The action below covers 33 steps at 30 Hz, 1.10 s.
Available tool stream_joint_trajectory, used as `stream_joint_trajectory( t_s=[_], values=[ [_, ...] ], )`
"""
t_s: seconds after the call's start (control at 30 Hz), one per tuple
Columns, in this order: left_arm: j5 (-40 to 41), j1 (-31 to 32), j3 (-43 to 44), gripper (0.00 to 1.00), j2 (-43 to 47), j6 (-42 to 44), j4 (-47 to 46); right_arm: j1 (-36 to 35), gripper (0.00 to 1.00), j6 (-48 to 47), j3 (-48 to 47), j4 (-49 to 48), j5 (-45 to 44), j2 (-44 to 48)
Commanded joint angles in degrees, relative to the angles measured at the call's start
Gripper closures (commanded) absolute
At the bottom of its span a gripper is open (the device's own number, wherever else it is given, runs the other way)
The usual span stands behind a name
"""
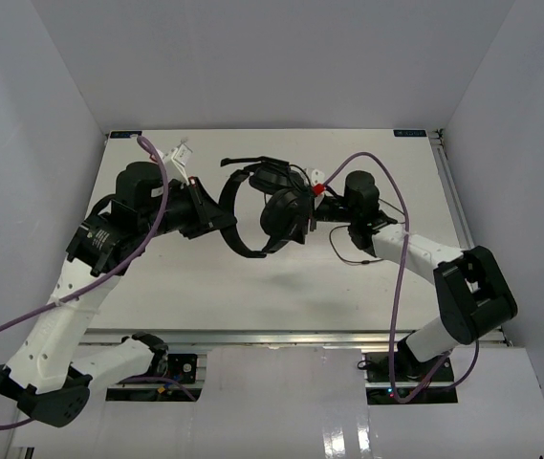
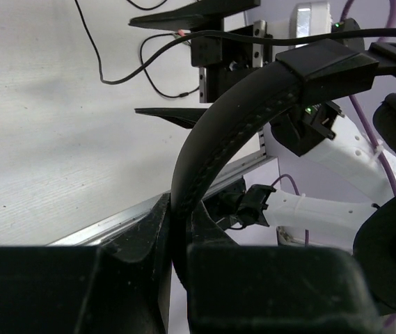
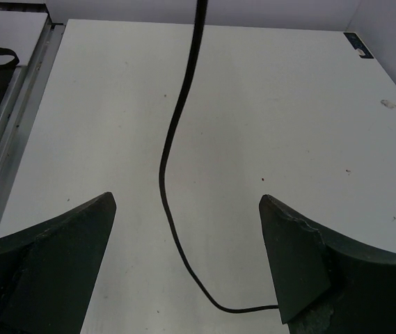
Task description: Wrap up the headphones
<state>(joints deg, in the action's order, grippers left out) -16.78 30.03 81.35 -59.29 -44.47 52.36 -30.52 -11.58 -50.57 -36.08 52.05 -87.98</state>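
The black headphones [image 1: 281, 212] hang in the air over the middle of the table. My left gripper [image 1: 222, 216] is shut on their thin headband [image 2: 239, 118], which rises in an arc from between the fingers [image 2: 149, 236]. One earcup [image 2: 392, 250] shows at the lower right of the left wrist view. My right gripper [image 1: 315, 207] stands open just right of the earcups. In the right wrist view the thin black cord [image 3: 166, 146] runs down loose between the wide-apart fingertips of that gripper [image 3: 187, 209] and curls behind the right finger [image 3: 295, 257]. The plug is not visible.
The white table [image 1: 252, 287] is walled by pale panels on three sides. A metal rail [image 1: 281, 337] runs along its near edge and another [image 1: 448, 191] along its right edge. Purple arm cables [image 1: 401, 287] loop beside both arms. A slack cord loop [image 1: 353, 256] lies on the table.
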Motion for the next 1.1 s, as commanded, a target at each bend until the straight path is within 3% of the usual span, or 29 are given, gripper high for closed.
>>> stream_joint_trajectory(
  t_s=[0.0,0.13,0.17,0.33,0.43,0.47,0.77,0.87,1.07],
  values=[
    [-3.4,0.3,5.9,1.0,1.4,-2.6,-1.7,-2.8,0.06,-1.4,-2.2,-4.5,4.7,-3.3],
    [-3.8,0.3,9.8,1.0,0.1,-2.9,-1.3,-4.7,0.01,-3.3,-2.1,-3.6,4.8,-5.6],
    [-3.7,0.3,10.7,1.0,-0.2,-2.9,-0.9,-4.7,0.04,-4.3,-2.2,-2.7,5.4,-5.8],
    [-1.5,0.3,15.6,1.0,-1.6,-2.7,0.6,-4.9,0.31,-9.7,1.2,1.5,8.5,-5.0],
    [0.9,0.3,16.2,1.0,-1.8,-3.8,-0.1,-4.9,0.7,-10.2,4.2,2.7,7.9,-3.3],
    [1.7,0.3,15.9,1.0,-1.8,-4.2,-1.0,-4.9,0.76,-10.5,4.8,3.9,7.3,-2.6],
    [8.8,0.3,13.3,1.0,-3.3,-7.9,-10.1,-5.0,0.84,-27.8,4.6,32.8,3.7,11.6],
    [15.7,0.3,11.3,1.0,-3.7,-9.0,-12.4,-4.9,0.92,-32.3,0.4,47.1,-4.5,15.0],
    [29.5,0.3,0.9,1.0,-1.5,-14.0,-21.0,-4.9,0.92,-42.9,-7.0,62.4,-27.9,20.3]
  ],
)
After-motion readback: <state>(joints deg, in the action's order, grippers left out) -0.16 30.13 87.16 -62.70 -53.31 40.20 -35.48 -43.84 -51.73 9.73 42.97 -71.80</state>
